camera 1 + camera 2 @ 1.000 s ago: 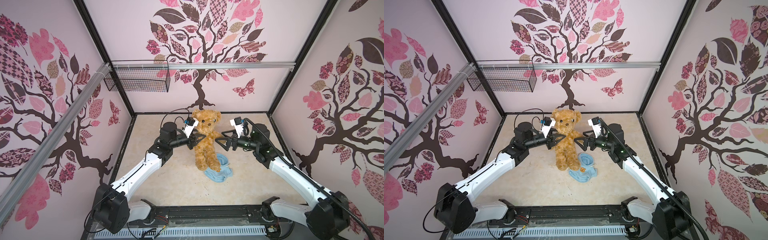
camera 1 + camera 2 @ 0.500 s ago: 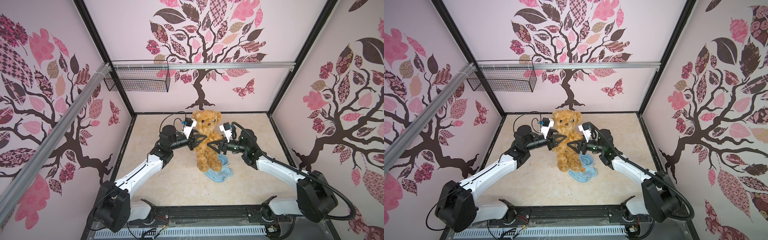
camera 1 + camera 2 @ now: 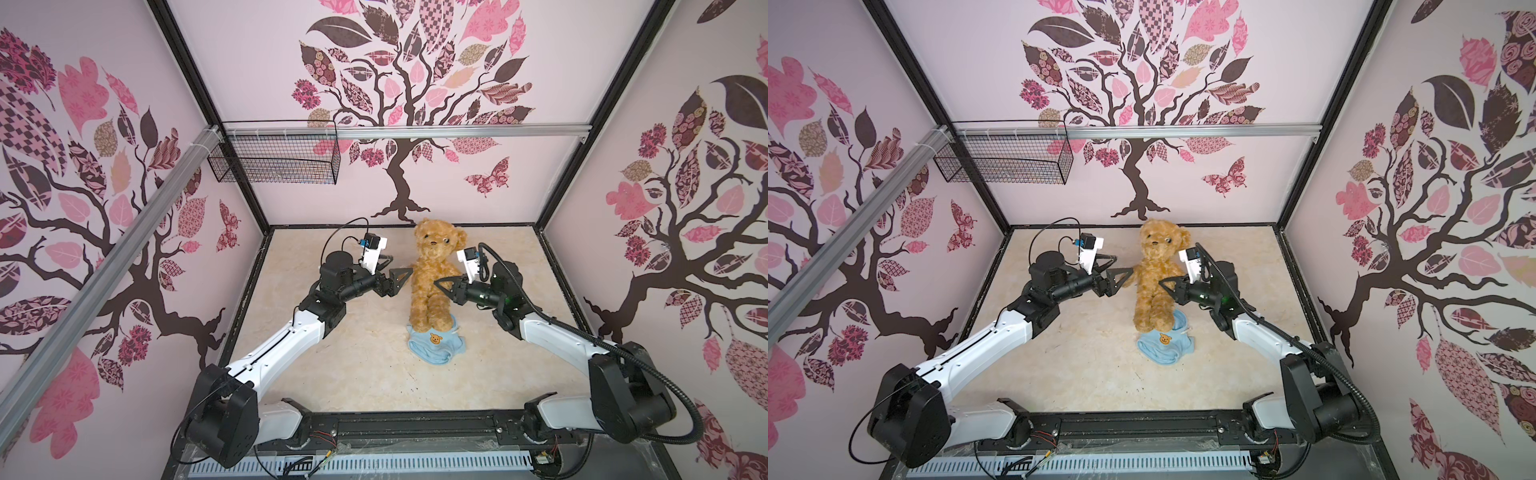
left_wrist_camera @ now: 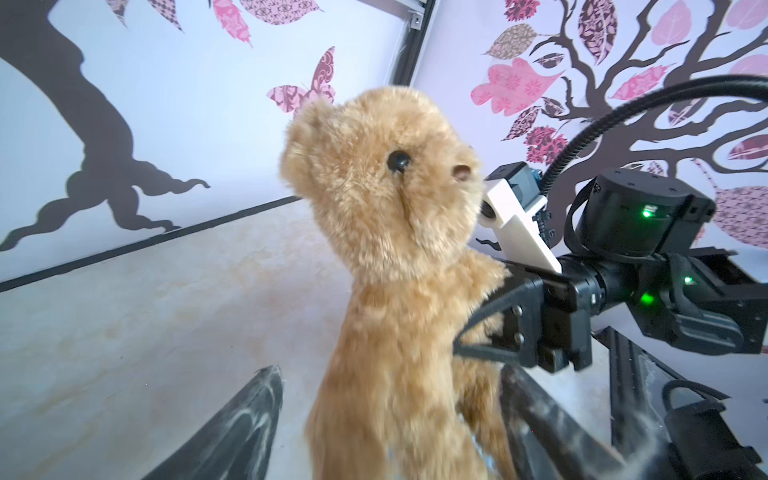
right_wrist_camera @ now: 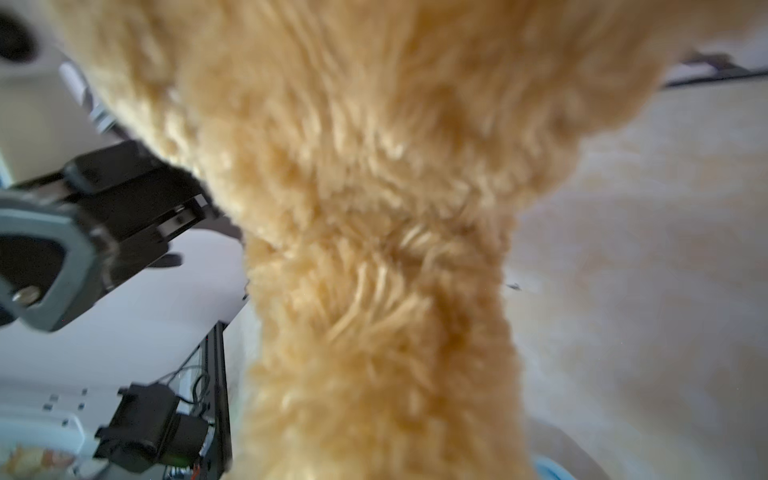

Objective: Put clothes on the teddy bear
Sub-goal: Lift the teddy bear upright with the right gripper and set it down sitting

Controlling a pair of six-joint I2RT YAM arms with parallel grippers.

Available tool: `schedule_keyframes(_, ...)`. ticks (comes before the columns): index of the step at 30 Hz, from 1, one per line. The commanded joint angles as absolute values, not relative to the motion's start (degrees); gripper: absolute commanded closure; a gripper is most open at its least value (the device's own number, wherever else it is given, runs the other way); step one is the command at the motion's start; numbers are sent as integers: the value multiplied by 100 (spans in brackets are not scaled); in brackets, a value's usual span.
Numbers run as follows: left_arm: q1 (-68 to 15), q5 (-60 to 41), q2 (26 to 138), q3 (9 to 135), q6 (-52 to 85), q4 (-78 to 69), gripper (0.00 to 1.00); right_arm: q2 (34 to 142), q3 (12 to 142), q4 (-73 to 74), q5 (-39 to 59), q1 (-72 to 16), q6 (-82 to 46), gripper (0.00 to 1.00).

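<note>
Starting at the right tool (image 3: 441, 286): drawn narrow and pinched into the fur on the right flank of the small curly-furred golden-brown plush teddy bear (image 3: 432, 266), around waist height, with fur bunched between the closed fingers in the left wrist view. In the right wrist view only blurred fur close up, fingers hidden. Judged a holding grip, meant to keep the soft body upright, with no other prop in sight. Next, the left tool (image 3: 401, 265): spread wide just left of the bear, its fingers (image 4: 245, 428) to either side of the body low down in the left wrist view, holding nothing. Touching the fur or not, impossible to tell. Probably standing open like that to be free for the clothing while the opposite side carries the load. Outward from there: bear held up in the air over the middle of the beige marbled worktop (image 3: 332, 365), toward the far side, face toward the near side, feet hanging above the far edge of a crumpled light-blue cloth shirt with a small orange bear-face print (image 3: 436, 347). Shirt lying on the worktop just near of the bear, not yet on it at all, likely kept just below for a short reach from either arm. Farther out, a black wire basket (image 3: 274, 162) hung from the rail at the far left, well apart. Counted: two tools, one bear, one shirt, one basket.
</note>
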State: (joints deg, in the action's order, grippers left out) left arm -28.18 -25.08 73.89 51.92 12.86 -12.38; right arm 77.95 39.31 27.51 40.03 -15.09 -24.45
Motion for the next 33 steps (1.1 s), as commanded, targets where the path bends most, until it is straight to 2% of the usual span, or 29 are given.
schedule_keyframes(1,-2825,-1734,7323,5570,1401,-426,16,8066,4243,2123,4104,-910,-2852,88)
schedule_keyframes(6,-2820,-1010,7542,5980,1969,696,18,8857,4777,1230,4086,-603,-2542,84)
schedule_keyframes(13,-2826,-1642,7716,5574,3151,1044,22,10310,6037,-127,3946,-486,-1738,83)
schedule_keyframes(15,-2823,-1758,7717,5300,3408,968,23,10660,6348,-483,3882,-457,-1547,80)
schedule_keyframes(17,-2831,-1806,7690,5045,3603,909,23,10854,6513,-668,3619,-423,-1459,70)
schedule_keyframes(21,-2977,-1795,7591,4724,3556,1006,23,10758,6660,-750,2897,-311,-1446,33)
schedule_keyframes(25,-3337,-1702,7806,4745,3299,1301,22,10385,6796,-857,2169,-294,-1369,6)
schedule_keyframes(27,-3505,-1740,8016,4765,3296,1290,22,10144,6766,-904,1891,-292,-1330,0)
schedule_keyframes(33,-3678,-1778,8876,5204,3144,1266,26,9085,6199,-760,1192,-295,-1318,0)
